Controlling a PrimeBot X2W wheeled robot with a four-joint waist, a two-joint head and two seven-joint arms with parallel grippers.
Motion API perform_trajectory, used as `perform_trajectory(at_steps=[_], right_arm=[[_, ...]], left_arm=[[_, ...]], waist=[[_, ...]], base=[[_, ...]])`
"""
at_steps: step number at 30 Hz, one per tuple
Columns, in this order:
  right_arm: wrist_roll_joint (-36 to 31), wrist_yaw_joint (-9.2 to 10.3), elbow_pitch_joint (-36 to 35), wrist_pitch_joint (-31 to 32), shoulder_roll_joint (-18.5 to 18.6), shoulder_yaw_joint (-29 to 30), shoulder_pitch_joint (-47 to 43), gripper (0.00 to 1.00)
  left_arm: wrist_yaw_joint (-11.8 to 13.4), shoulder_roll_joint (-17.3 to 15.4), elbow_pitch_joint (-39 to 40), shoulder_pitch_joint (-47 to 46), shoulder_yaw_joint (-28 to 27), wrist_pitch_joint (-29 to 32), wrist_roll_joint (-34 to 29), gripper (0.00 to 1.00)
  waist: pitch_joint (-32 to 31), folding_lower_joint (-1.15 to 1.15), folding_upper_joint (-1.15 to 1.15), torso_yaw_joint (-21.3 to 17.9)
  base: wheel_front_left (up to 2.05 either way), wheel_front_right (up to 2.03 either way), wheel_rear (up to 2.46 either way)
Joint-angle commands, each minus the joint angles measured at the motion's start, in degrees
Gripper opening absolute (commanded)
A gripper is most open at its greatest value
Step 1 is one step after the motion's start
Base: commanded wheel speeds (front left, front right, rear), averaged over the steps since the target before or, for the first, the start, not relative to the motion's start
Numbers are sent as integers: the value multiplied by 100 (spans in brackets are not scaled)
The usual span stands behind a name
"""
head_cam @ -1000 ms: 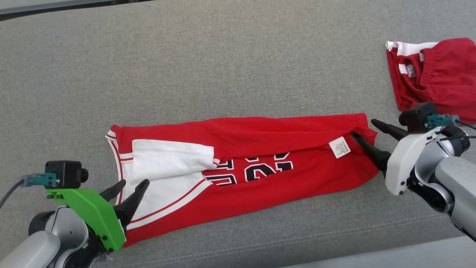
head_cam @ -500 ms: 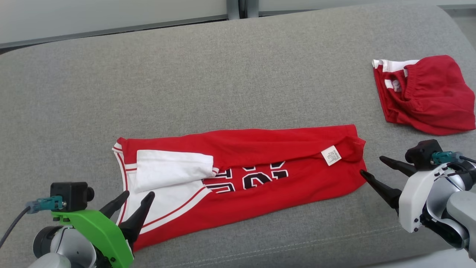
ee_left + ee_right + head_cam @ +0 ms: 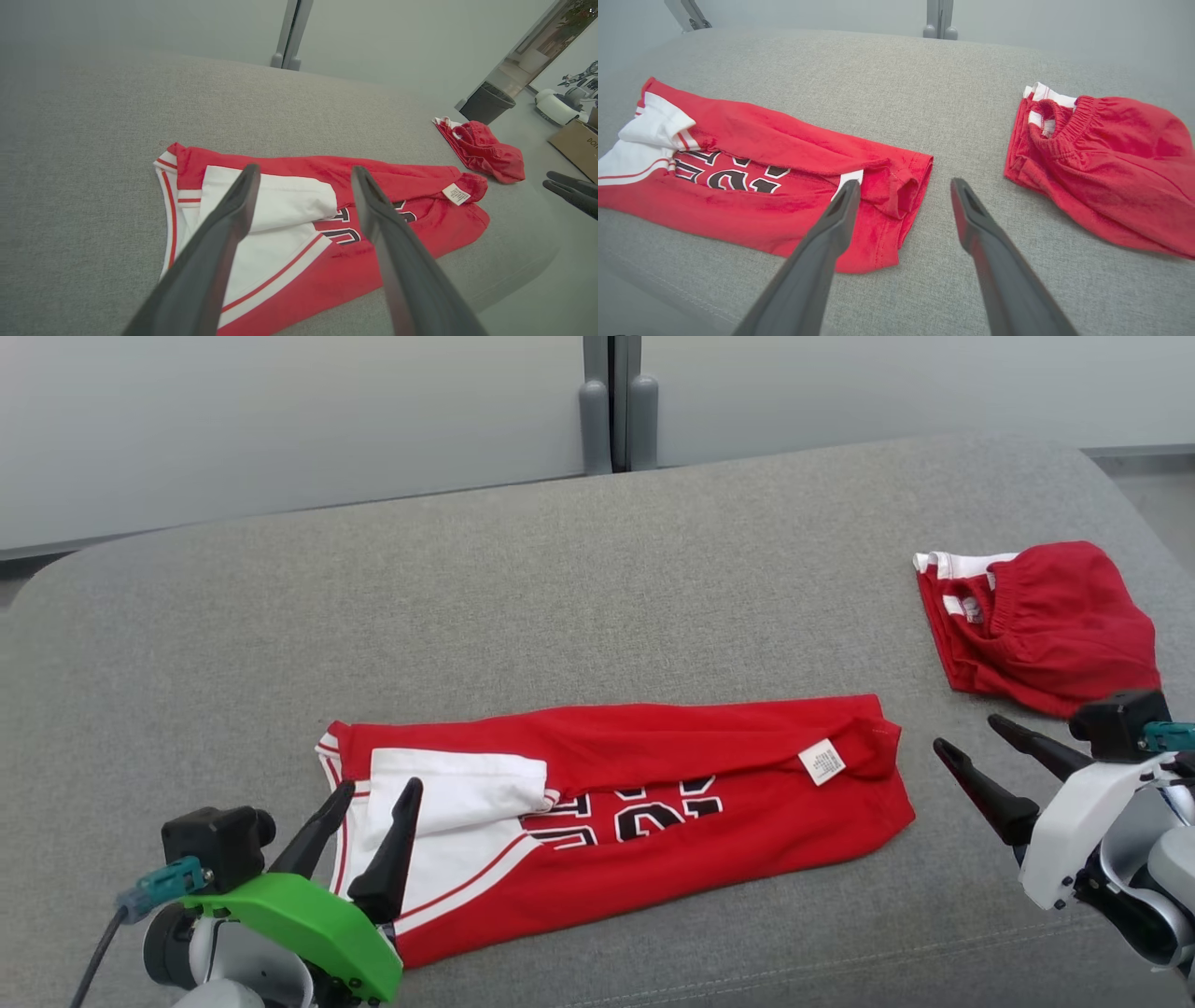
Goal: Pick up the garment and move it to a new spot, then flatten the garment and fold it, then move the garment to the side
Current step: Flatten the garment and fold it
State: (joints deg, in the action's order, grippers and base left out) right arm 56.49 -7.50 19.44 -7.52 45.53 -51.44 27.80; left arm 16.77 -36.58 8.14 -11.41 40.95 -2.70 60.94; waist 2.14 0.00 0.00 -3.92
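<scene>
The left fingers (image 3: 392,849) are spread wide with nothing between them. They point up and away from the robot over the white end of the garment (image 3: 672,742), and they cover a part of that white panel (image 3: 448,779) in the head view and in the left wrist view. They seem lifted clear of the cloth. The right fingers (image 3: 985,789) are also spread wide and empty. They stand just beside the other end of the garment, apart from its hem, and point toward the left and away.

The garment lies long and flat across the near middle of the grey worktop (image 3: 560,597). Its far side is folded over toward the robot. This red flap hides the upper part of the black and white lettering (image 3: 644,807), so I cannot read it. The print on the small white label (image 3: 822,762) is too small to read.

The left arm with its green bracket (image 3: 299,919) is cut by the bottom edge, and the pale right forearm (image 3: 1074,821) by the right edge. A second red garment (image 3: 1055,625) lies bunched at the far right, well apart.
</scene>
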Motion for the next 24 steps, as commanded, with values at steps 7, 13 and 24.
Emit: perform_trajectory(at_steps=[7, 13, 24], right_arm=[[-102, 1, 183, -192, -261, 609, -355, 100], [-334, 1, 315, -157, -529, 978, -480, 100], [-1031, 1, 914, -101, -978, 1533, -320, 0]], left_arm=[[391, 290, -204, 189, -143, -624, -282, 100], [557, 431, -347, 309, -290, -908, -290, 100], [578, 508, -325, 322, -357, -1029, -352, 100]], waist=[[-355, 0, 0, 163], [-429, 0, 0, 244], [-252, 0, 0, 532]], base=[[0, 0, 0], [0, 0, 0], [0, 0, 0]])
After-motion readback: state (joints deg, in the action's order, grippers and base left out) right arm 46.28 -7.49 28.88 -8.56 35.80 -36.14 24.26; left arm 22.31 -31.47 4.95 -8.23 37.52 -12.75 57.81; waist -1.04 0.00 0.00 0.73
